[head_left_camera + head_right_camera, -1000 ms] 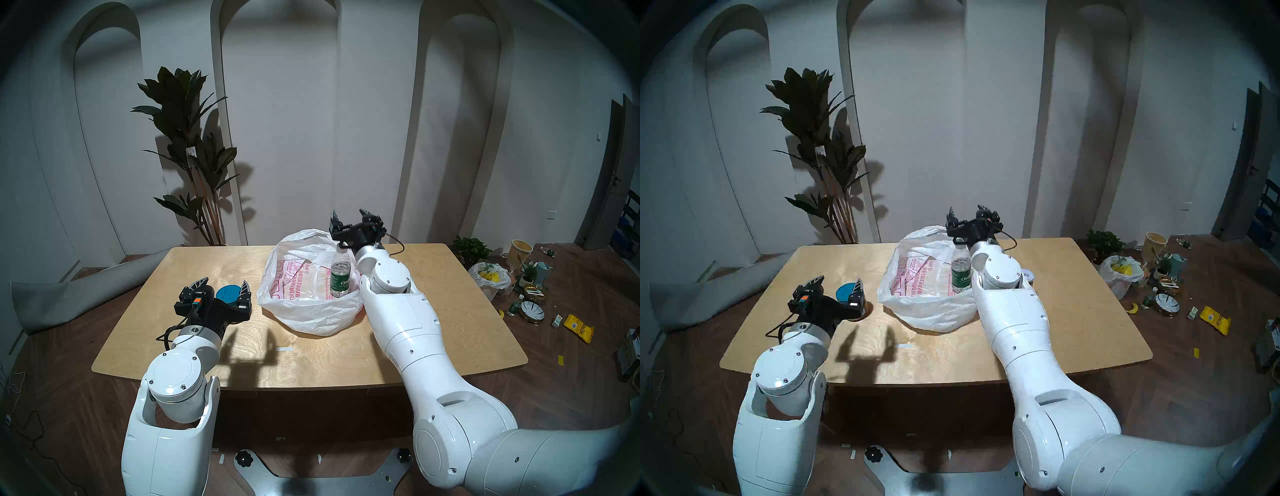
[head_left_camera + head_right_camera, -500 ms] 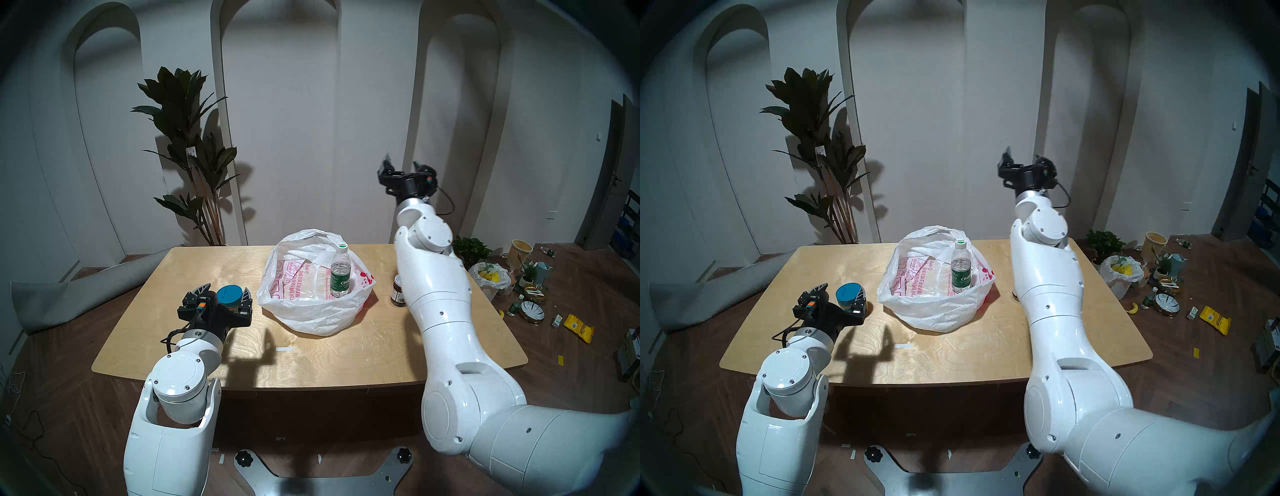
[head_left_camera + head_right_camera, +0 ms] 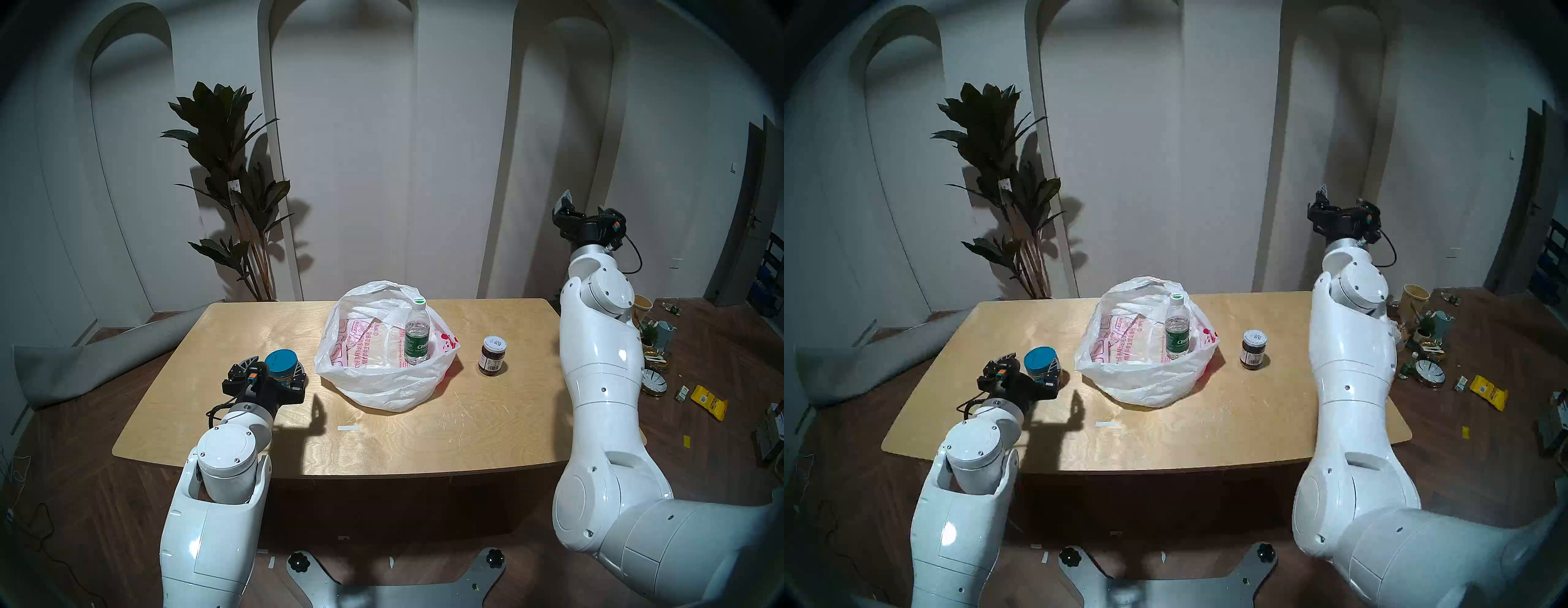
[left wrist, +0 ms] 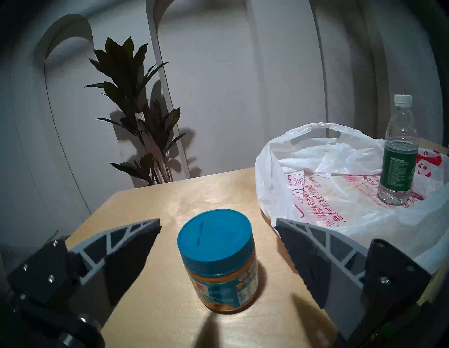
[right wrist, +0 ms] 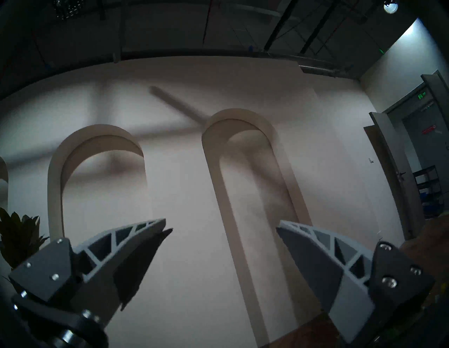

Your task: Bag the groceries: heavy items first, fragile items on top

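The left gripper (image 4: pixel 218 227), jaws spread wide, brackets the blue-lidded jar with orange-yellow label (image 4: pixel 220 265) without contact; the translucent white plastic bag with red print (image 3: pixel 382 382) lies just beside. The right gripper (image 3: pixel 583 208), also released, is raised clear. The clear green-labelled water bottle (image 3: pixel 417 333) stands inside the bag, and the small dark white-lidded jar (image 3: pixel 492 356) stands on the wooden table (image 3: pixel 424 441).

jars: 2 (image 3: pixel 282 364) (image 3: pixel 492 355) | water bottle (image 3: pixel 417 333): 1 | bag (image 3: pixel 382 382): 1 | table (image 3: pixel 424 437): 1 | plant (image 3: pixel 233 178): 1
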